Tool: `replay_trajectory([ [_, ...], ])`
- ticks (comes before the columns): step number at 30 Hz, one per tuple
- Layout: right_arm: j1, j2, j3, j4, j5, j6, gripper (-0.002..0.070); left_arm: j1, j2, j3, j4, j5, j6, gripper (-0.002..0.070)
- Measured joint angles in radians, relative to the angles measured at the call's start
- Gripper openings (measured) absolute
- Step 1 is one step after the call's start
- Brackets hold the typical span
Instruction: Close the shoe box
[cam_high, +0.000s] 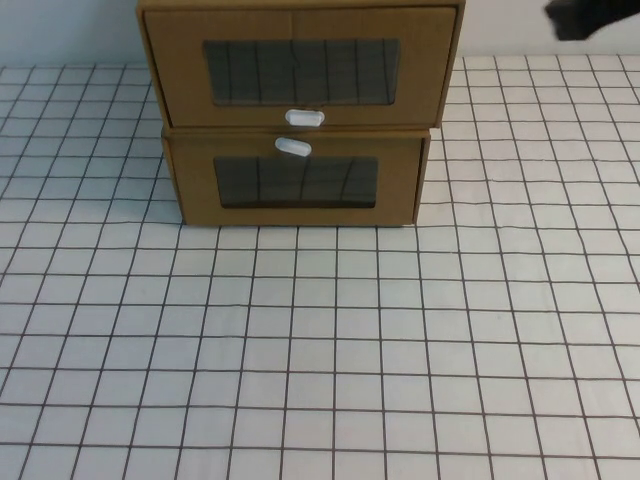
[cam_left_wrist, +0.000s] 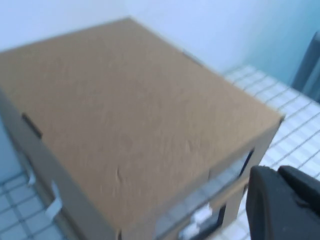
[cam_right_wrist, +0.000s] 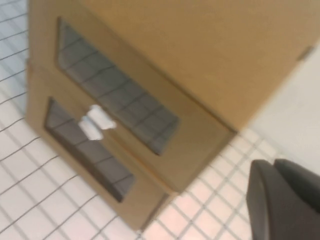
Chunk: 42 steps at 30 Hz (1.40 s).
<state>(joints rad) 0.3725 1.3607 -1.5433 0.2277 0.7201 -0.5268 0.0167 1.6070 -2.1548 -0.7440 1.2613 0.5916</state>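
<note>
Shoe box (cam_high: 300, 65) atop similar box (cam_high: 297, 190); left gripper (cam_left_wrist: 285, 205), right gripper (cam_high: 590, 18) above.

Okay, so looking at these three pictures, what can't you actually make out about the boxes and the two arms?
- Left jaws: only a dark part shows at the left wrist view's corner; the edge cuts it, so open or shut is unclear.
- Right jaws: a dark part in the right wrist view and the high view's top right corner; same.
- Brown cardboard drawer-style shoe box, handle below its window: top cropped in the high view.
- Contents: dark windows reveal nothing.
</note>
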Motion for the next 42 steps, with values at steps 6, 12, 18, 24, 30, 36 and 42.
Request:
replay_trajectory([
  [6,-0.06,-0.307,0.285,-0.008,-0.178,0.009,-0.0013,0.0,-0.239,0.33,0.141,0.0,0.063,-0.0005],
  [12,-0.062,-0.599,0.63,0.012,-0.301,0.009,-0.0013,0.0,-0.484,0.736,0.24,-0.134,0.077,-0.0005],
  [18,-0.062,-0.861,0.862,0.128,-0.251,0.01,-0.0013,0.0,-0.755,1.076,0.262,-0.485,0.065,-0.0005],
  [24,-0.062,-1.054,0.986,0.13,-0.217,0.01,-0.0013,0.0,-0.917,1.383,0.133,-0.606,0.031,-0.0005],
  [30,-0.062,-1.102,1.064,0.134,-0.208,0.01,-0.0013,0.0,-1.003,1.591,-0.032,-0.575,0.094,-0.0005],
  [36,-0.062,-1.105,1.084,0.142,-0.155,0.01,-0.0013,-0.004,-1.17,1.601,-0.087,-0.517,0.186,-0.0005],
  [42,-0.062,-1.105,1.084,0.142,-0.091,0.01,-0.0013,-0.004,-1.242,1.601,-0.118,-0.527,0.192,-0.0005],
])
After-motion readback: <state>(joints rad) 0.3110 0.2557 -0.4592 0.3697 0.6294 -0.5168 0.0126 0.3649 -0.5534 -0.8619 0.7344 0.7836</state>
